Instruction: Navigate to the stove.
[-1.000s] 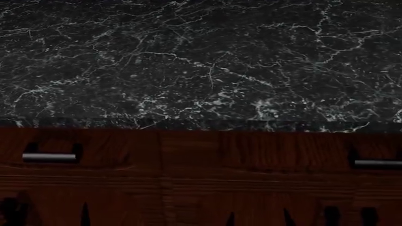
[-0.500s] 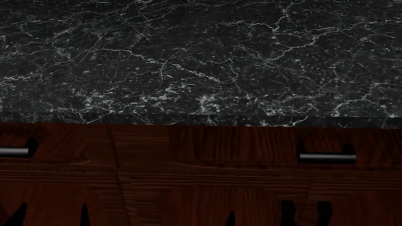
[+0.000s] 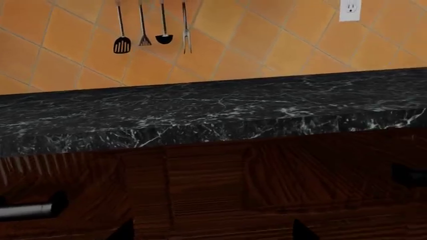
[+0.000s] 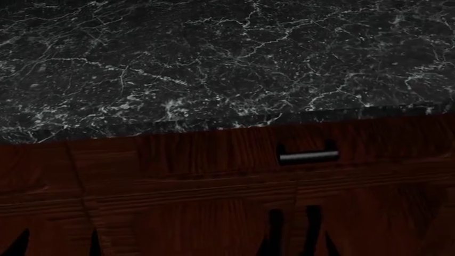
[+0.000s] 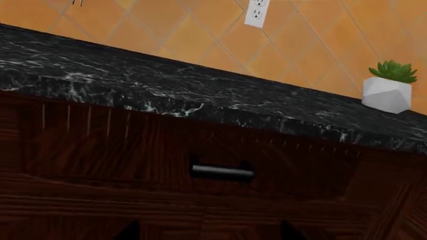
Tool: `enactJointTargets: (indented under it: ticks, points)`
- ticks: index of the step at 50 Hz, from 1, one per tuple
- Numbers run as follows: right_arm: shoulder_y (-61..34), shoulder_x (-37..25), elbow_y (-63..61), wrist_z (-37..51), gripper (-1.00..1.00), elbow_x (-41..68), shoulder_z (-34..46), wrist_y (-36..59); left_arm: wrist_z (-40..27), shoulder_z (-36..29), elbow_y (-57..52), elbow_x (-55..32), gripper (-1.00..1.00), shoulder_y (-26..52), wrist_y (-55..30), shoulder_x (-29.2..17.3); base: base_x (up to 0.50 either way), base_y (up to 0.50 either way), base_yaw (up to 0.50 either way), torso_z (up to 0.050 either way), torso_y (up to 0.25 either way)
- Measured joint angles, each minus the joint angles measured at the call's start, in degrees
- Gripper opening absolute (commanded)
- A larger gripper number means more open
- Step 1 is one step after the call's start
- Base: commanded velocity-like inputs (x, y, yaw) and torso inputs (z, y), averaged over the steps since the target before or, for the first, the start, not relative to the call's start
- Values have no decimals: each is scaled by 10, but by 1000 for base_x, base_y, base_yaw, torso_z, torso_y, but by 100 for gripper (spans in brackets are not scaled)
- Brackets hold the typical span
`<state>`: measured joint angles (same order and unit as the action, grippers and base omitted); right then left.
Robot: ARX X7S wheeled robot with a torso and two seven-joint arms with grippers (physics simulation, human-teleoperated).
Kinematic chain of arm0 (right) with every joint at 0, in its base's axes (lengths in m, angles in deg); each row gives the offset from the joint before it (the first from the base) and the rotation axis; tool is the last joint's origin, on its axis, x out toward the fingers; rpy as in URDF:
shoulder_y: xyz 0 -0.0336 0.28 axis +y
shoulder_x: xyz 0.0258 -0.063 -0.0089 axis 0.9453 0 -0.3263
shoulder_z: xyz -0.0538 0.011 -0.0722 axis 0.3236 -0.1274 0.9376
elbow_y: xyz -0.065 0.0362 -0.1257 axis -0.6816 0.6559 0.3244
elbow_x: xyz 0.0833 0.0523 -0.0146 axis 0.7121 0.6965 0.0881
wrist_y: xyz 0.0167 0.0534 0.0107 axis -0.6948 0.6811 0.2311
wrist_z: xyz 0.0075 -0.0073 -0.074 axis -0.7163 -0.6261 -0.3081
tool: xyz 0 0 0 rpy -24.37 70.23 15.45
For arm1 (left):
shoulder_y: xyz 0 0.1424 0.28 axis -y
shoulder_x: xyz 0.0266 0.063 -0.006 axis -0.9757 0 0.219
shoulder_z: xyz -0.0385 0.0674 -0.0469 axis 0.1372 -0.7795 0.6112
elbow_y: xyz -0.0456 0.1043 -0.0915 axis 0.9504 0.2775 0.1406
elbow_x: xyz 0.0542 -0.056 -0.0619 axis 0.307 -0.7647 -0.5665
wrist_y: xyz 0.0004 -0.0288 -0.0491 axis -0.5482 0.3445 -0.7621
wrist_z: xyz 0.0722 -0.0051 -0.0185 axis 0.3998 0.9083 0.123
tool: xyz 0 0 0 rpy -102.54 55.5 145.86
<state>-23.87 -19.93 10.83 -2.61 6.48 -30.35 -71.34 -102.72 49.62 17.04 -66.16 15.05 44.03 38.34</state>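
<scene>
The stove is out of view in all frames. I face a black marble counter (image 4: pixel 213 69) over dark red wood drawer fronts (image 4: pixel 185 176). My left gripper (image 3: pixel 213 234) shows only two dark fingertips (image 3: pixel 125 231) set wide apart, open and empty, close to a drawer front below the counter edge (image 3: pixel 220 125). My right gripper (image 5: pixel 210 234) also shows two fingertips (image 5: pixel 129 231) set wide apart, open and empty, in front of a drawer with a silver bar handle (image 5: pixel 222 172). That handle also shows in the head view (image 4: pixel 308 156).
An orange tiled wall (image 3: pixel 267 45) runs behind the counter, with hanging utensils (image 3: pixel 152 30) and a white outlet (image 5: pixel 257 14). A small potted plant in a white pot (image 5: pixel 389 86) stands on the counter. Another drawer handle (image 3: pixel 27 210) is in the left wrist view.
In the head view the counter and drawers have slid left and the counter edge now tilts. One drawer handle has left the view and the other has moved toward the middle.
</scene>
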Motion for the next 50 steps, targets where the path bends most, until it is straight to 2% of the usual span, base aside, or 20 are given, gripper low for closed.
enactJointTargets:
  ticks: [50]
  points:
    - [2, -5, 8, -11, 100, 50, -4, -22, -8, -12, 3, -9, 100, 3, 5, -11, -133, 39, -487, 0, 0]
